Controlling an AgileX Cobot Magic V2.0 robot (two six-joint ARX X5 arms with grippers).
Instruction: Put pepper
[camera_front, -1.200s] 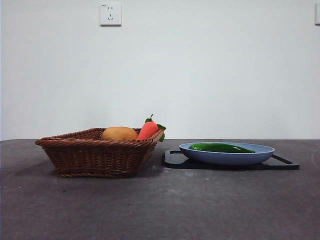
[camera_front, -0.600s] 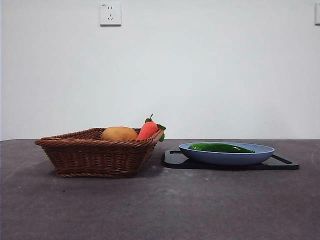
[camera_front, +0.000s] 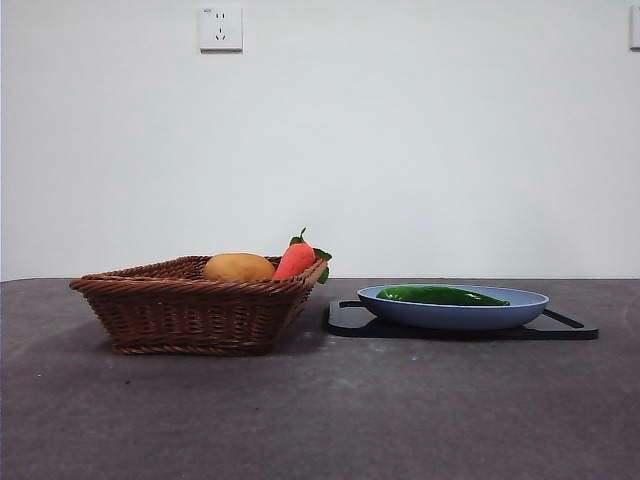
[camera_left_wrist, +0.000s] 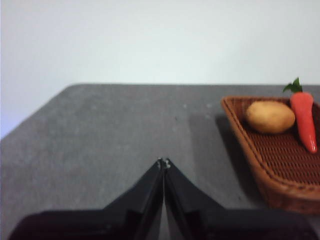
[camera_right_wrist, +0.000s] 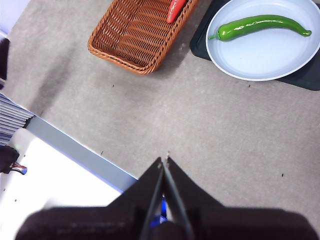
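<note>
Table (camera_front: 320, 410): grey, matte | wall (camera_front: 400, 150): white, socket (camera_front: 220, 28) | pepper (camera_front: 440, 296) on plate (camera_front: 455, 314) | left gripper (camera_left_wrist: 163, 163), right gripper (camera_right_wrist: 164, 160): jaws closed, empty

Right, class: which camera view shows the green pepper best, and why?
The right wrist view: it looks down on the pepper, showing its whole curved length inside the blue plate. The front view shows it only side-on, partly behind the plate's rim. The left wrist view does not show it.
</note>
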